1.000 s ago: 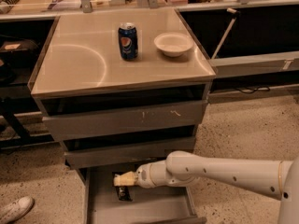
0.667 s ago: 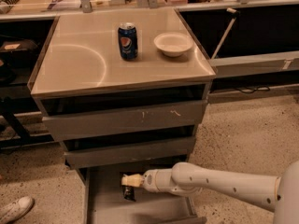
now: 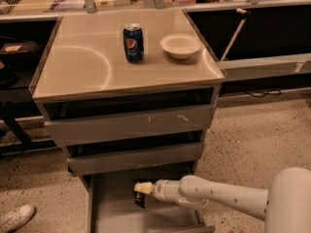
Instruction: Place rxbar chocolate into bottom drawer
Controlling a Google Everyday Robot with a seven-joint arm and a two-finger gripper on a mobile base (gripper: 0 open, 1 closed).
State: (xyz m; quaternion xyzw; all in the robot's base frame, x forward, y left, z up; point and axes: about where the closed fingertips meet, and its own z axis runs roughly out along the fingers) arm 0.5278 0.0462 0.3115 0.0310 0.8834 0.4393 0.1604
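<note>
Gripper jaws clamped on rxbar chocolate. Bar hangs dark end down, over floor of open bottom drawer, near its back. White arm reaches in from right. Above: two upper drawers, tabletop carrying Pepsi can, white bowl just beside.

Only readable mark: Pepsi logo on blue can, cab. top.
</note>
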